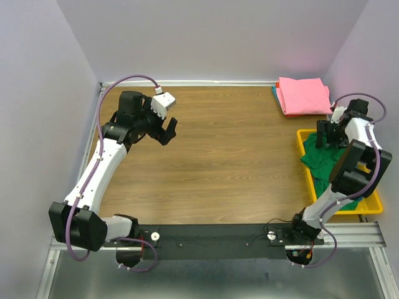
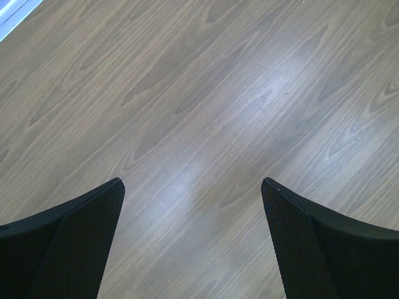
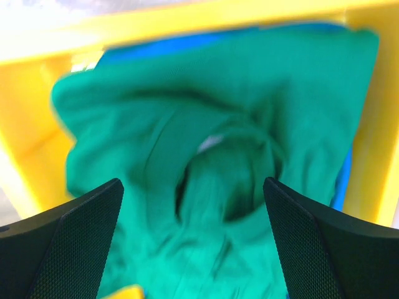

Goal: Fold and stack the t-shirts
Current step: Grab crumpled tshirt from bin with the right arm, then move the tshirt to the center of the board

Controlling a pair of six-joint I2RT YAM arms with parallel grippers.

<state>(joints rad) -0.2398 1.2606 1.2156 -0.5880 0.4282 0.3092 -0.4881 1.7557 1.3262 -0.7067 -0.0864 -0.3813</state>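
T-shirts: you have the pink t-shirt [image 1: 303,94] folded at the far right corner of the surface [image 1: 218,156], but the green t-shirt [image 3: 187,156] lies crumpled in the yellow tray [image 1: 368,208] under the released right pincer [image 1: 329,134], left pincer [image 1: 163,124] released too, so approx. most remains.

My fingers [image 2: 75,249] are black with a fine dotted mesh, and the desk [image 2: 206,93] is brown wood grain. Inside the yellow tray [image 3: 187,22] the plain green t-shirt [image 3: 206,156] shows blue fabric [image 3: 168,42] at its edges. Just beyond the tray, the folded t-shirt [image 1: 303,95] is solid pink.
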